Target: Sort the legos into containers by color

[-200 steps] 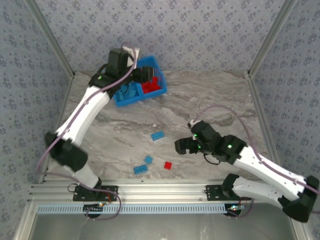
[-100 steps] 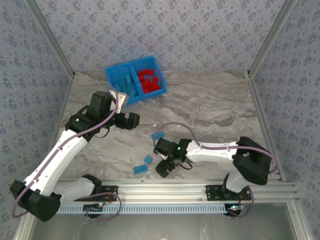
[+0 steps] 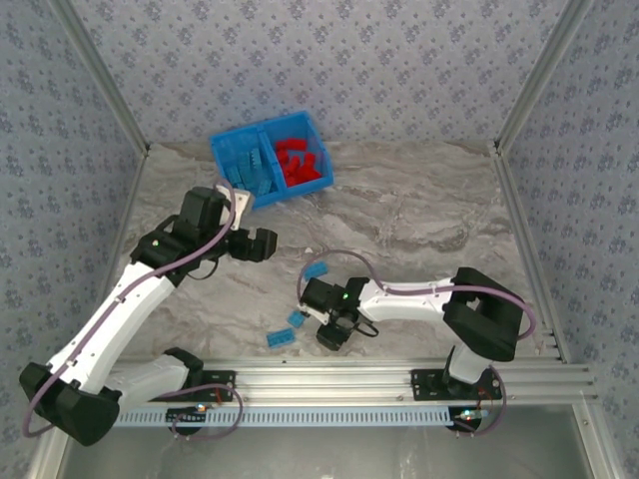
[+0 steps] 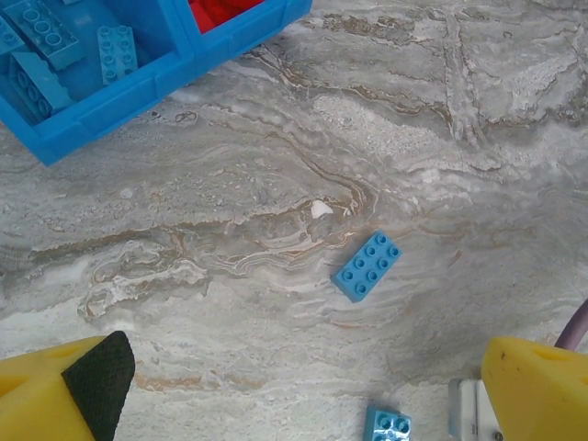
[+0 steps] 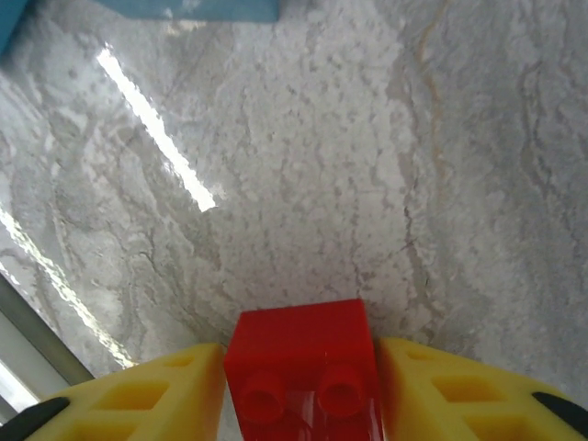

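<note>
Top external: we see the blue rectangular plastic bin (image 3: 260, 128) at the back, just left of centre, with its red compartment (image 3: 300, 165) on the right side. The right gripper (image 3: 334, 332) is at the near edge, well apart from it. The left gripper (image 3: 255, 244) is nearer.
Left wrist: its fingers (image 4: 64, 386) are spread wide and empty. A light blue studded plastic brick (image 4: 367, 265) lies ahead, long axis diagonal.
Right wrist: the fingers (image 5: 138, 400) pinch a small red studded plastic brick (image 5: 296, 335) from both sides.
Writing: we read none.

Bin (image 3: 300, 191) behind loose legos (image 3: 316, 269) on table (image 3: 429, 210)
</note>
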Tool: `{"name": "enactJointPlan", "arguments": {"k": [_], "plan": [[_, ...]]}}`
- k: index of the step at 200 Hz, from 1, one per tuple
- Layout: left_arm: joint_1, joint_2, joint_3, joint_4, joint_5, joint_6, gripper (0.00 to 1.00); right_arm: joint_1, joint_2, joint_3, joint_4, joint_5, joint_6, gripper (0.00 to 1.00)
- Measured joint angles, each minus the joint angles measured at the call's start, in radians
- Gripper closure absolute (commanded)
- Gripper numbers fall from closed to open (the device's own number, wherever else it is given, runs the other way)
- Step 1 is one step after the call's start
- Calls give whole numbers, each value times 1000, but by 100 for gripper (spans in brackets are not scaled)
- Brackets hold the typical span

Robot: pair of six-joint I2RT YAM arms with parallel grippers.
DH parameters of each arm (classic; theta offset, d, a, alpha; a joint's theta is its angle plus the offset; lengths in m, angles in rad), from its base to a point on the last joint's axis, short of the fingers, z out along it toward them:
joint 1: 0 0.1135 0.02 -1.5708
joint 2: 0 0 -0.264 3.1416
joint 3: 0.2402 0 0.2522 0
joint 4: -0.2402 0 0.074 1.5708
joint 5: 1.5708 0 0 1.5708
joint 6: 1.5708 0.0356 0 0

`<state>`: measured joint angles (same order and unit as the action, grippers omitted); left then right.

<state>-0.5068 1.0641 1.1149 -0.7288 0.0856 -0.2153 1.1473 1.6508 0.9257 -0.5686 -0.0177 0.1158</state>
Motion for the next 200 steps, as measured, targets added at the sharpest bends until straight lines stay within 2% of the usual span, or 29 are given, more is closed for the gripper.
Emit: {"name": "enactJointPlan", "arguments": {"k": [14,50,80,109,130,156,200], "plan": [[0,6,0,0,0,-3,1,2,4,8,-13,5,2,65],[0,6,-5,10,5,-14,1,5,-14,12,-31,7,3,73],[0,-3,-5,14,8,-16,1,-17,-167,10,-7,6,8,73],[0,-51,-5,13,8,-16,1,-125,-374,21,97,-8,24,71],[0,-97,-5,12,7,-19,1,-229,-416,63,193,-22,35,70],[0,-140,-6,-7,3,-30,1,-348,-322,193,284,-24,53,71],[0,-215,-45,-35,-8,-68,1,-478,76,621,344,-40,109,71]]}}
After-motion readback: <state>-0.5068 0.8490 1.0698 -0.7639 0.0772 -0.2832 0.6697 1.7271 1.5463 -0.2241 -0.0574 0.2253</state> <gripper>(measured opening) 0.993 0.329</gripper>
